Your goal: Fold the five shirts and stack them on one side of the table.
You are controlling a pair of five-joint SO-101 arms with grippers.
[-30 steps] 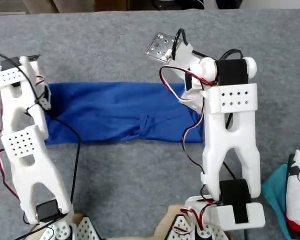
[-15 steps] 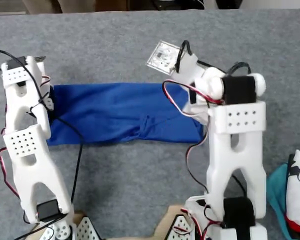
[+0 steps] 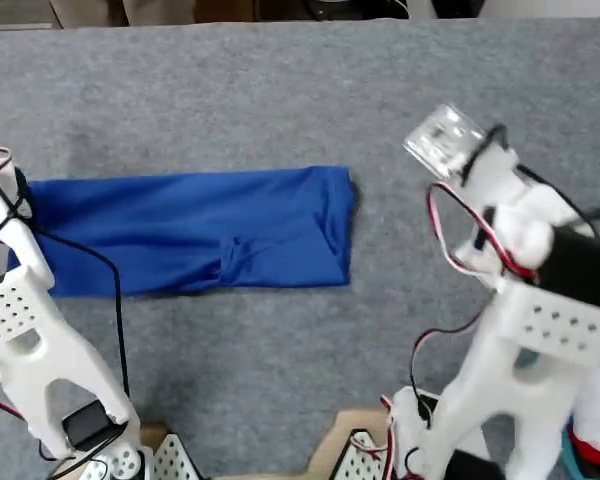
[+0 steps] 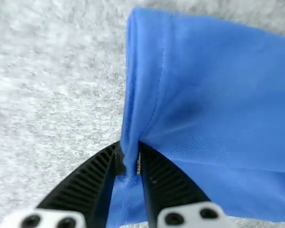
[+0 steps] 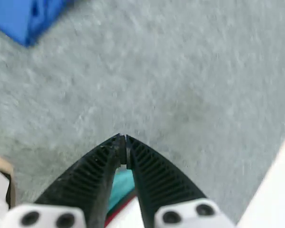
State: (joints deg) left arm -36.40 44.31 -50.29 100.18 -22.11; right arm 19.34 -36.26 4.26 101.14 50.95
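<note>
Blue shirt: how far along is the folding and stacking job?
Done: the blue shirt lies as a long folded strip. In hand: the left gripper pinches one end; the right gripper is shut on nothing, off the shirt. Left: the crosswise folds, then stacking with the teal and red clothes nearby.

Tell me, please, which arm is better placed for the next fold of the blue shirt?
Left: the left claw is shut on the blue shirt; the right claw is shut, empty, apart from it.

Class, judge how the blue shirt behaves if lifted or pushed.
Probably floppy: the blue shirt bunches where the left hand pinches its edge. Likely light: it lies thin and flat. Pushed, it may wrinkle on the fuzzy table.
</note>
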